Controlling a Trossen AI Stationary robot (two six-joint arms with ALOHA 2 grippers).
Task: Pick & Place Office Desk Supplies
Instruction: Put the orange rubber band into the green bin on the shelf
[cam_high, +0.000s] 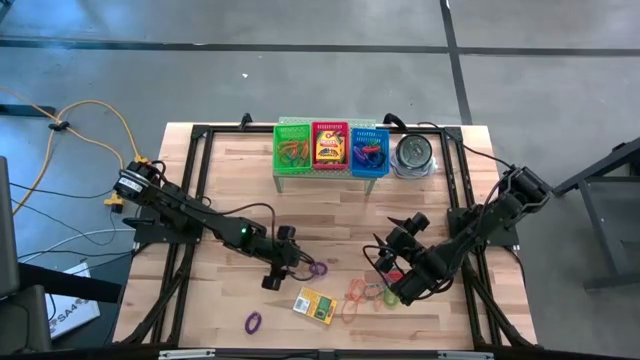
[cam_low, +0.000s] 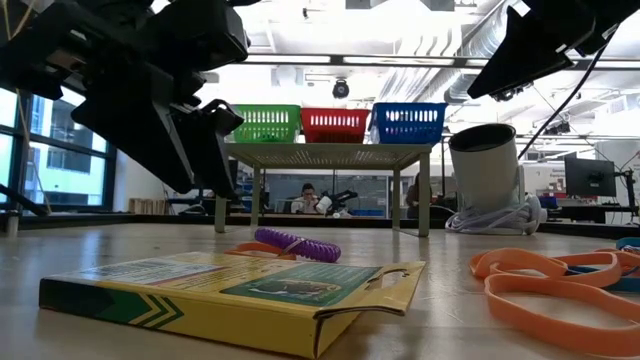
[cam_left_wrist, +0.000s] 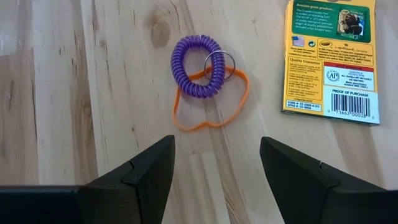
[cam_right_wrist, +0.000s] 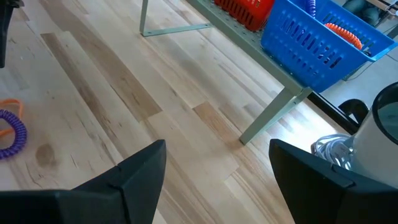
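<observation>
1. Table (cam_left_wrist: 56, 93): pale wood planks, visible grain and a knot, smooth matt finish.
2. Crayon box (cam_left_wrist: 333, 59): printed card, yellow with green, slight sheen; edges look like folded paperboard in the low view.
3. Purple coil loop (cam_left_wrist: 198, 65): ribbed plastic, glossy, with a thin bright metal ring (cam_left_wrist: 219, 64) through it.
4. Orange rubber band (cam_left_wrist: 208, 106): thin, smooth, matt rubber.
5. Baskets, green (cam_high: 294, 148), red (cam_high: 329, 148) and blue (cam_right_wrist: 317, 37): moulded plastic mesh, mildly glossy.
6. Shelf (cam_right_wrist: 249, 50) under the baskets: perforated painted metal, matt.
7. Tin (cam_high: 413, 154): off-white with a black rim, mostly matt.
8. Left hand (cam_left_wrist: 217, 177) and right hand (cam_right_wrist: 217, 180), fingers apart: dark matt plastic, smooth faces.
</observation>
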